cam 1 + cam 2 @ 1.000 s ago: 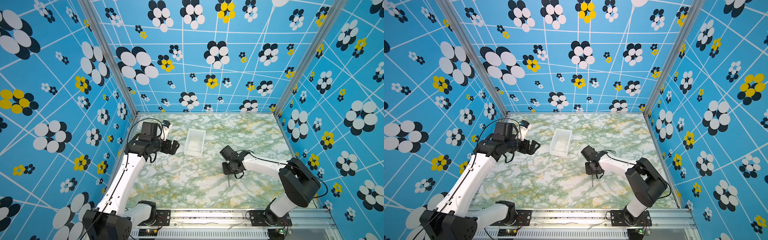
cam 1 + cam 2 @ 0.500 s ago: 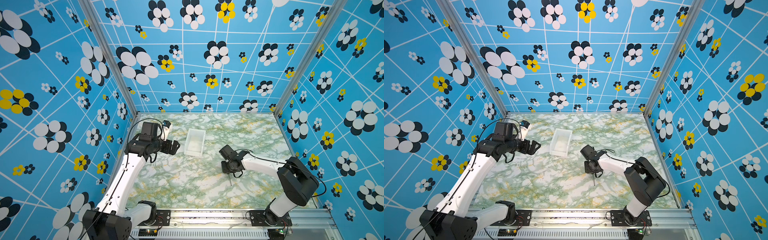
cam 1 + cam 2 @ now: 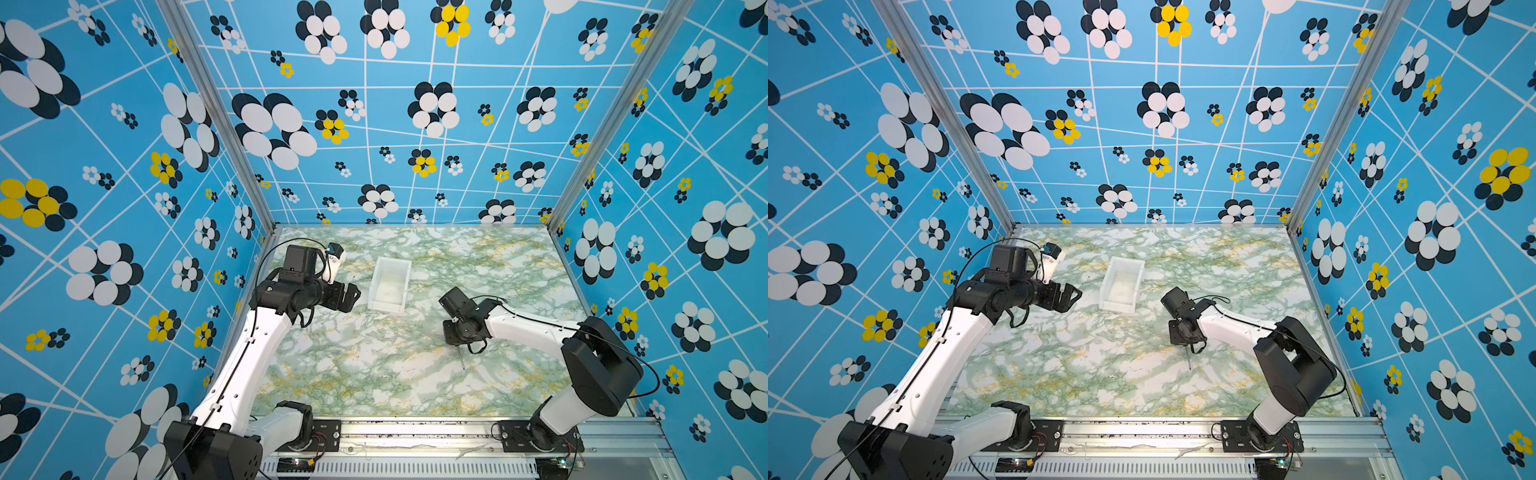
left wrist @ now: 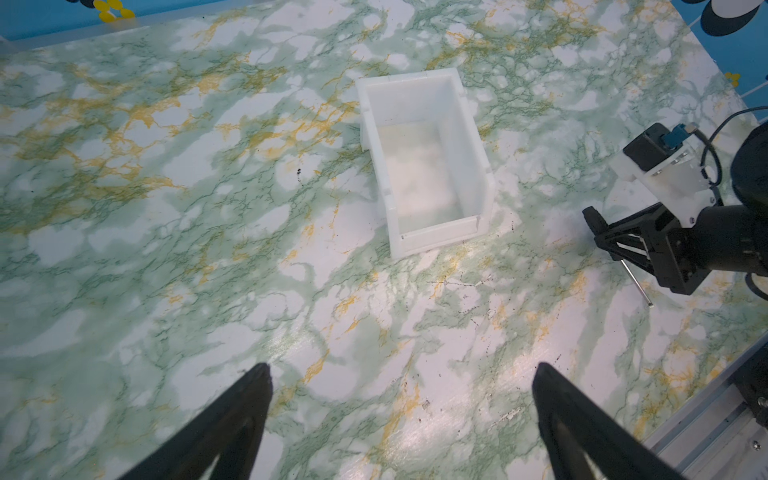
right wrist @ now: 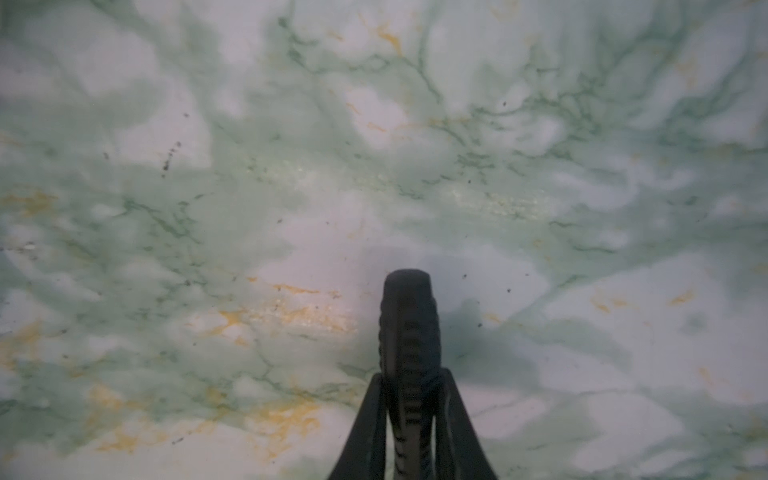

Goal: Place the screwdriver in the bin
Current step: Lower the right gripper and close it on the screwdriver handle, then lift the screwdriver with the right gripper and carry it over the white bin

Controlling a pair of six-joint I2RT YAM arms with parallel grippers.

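Since a second ago our right fingers (image 5: 368,428) have stayed closed and in about the same place, with the thin shaft still below them. They now pinch the screwdriver (image 5: 409,320) by its ribbed black handle, one finger on each side, with the rounded handle end poking out past the tips. From the right wrist view we see the handle casting a soft shadow on the worktop (image 5: 166,249) close below. Whether it rests on the surface or hangs just clear, we cannot tell. In both top views the grey shaft of the screwdriver (image 3: 461,360) (image 3: 1187,360) sticks out from under the right wrist toward the near edge. Our left fingers (image 4: 237,424) stand spread wide, released, grasping nothing and touching nothing, above bare worktop. Between the two arms, nearer the left one, sits the bin (image 3: 386,306) (image 3: 1116,306) (image 4: 436,239), open top up. The screwdriver is well outside it, off to its right and nearer the near edge of the worktop.
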